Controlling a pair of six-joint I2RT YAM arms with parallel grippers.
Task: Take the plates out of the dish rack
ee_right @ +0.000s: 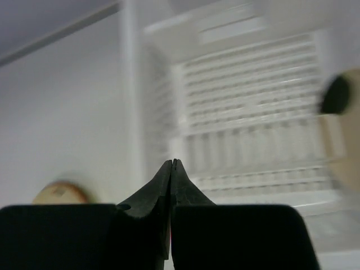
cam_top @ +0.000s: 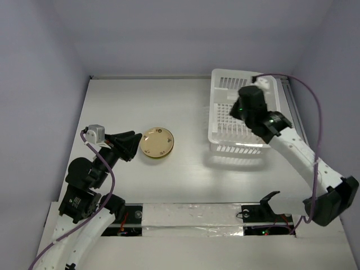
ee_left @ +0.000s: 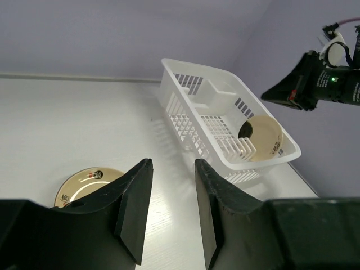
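Occupying the table (cam_top: 185, 101) at two o'clock: dish rack (cam_top: 225, 121), holding standing cream plate (ee_left: 264, 138). Flat cream plate (cam_top: 157, 143) at nine o'clock. Left gripper (ee_left: 171, 185) beside it, jaws apart, empty. Right gripper (ee_right: 171, 164) over rack, jaws together.

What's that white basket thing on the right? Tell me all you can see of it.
The rack is a white rectangular basket, plastic by its look, with slotted walls, a gridded floor and a row of upright pegs. It sits flat on the table, far right. One cream plate stands on edge inside, by the pegs. The right tool hangs above, not touching.
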